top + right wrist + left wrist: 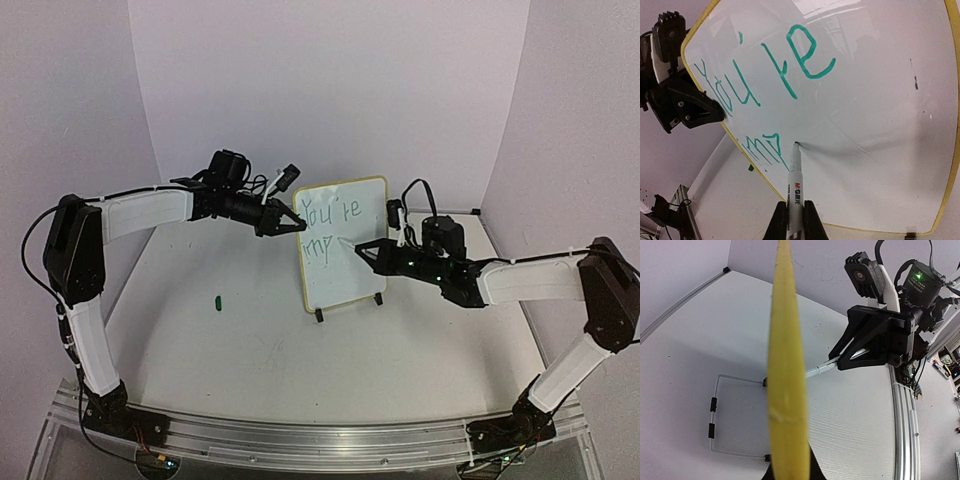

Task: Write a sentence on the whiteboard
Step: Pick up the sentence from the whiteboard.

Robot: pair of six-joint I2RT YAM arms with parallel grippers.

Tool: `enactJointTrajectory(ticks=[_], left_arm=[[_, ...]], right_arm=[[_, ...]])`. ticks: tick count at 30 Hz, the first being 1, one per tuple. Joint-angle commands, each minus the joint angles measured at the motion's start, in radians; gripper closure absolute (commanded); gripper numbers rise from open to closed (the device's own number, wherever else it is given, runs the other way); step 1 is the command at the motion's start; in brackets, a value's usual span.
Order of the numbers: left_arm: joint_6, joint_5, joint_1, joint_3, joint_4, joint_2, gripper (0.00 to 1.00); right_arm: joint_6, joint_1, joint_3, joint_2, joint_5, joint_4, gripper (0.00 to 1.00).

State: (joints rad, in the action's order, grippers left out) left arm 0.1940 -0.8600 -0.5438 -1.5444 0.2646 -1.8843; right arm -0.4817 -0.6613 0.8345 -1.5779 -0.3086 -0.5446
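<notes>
Right wrist: whiteboard [880,150] edge clamped in left claw [297,224]; sentence [781,74] reads "You're" plus "imp", remainder unwritten; right claw [795,220] clamped on marker [795,180], tip at board.

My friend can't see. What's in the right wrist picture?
The right end effector holds a marker with its tip on the whiteboard, just after green writing: "You're" and "imp". The left end effector grips the board's edge.

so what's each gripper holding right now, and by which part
Left gripper: the whiteboard, by its frame edge near a top corner. Right gripper: a marker, by its barrel.
</notes>
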Motion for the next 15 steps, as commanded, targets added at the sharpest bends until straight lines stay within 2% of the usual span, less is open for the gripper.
enactJointTrajectory(ticks=[1, 15], left_arm=[[0.028, -0.011, -0.026, -0.013, 0.099, -0.008, 1.0], [0.028, -0.013, -0.025, -0.015, 0.099, -0.011, 1.0]], right_arm=[[0.016, 0.006, 0.051, -0.017, -0.013, -0.028, 1.0], [-0.002, 0.006, 0.013, -0.043, -0.059, -0.021, 1.0]])
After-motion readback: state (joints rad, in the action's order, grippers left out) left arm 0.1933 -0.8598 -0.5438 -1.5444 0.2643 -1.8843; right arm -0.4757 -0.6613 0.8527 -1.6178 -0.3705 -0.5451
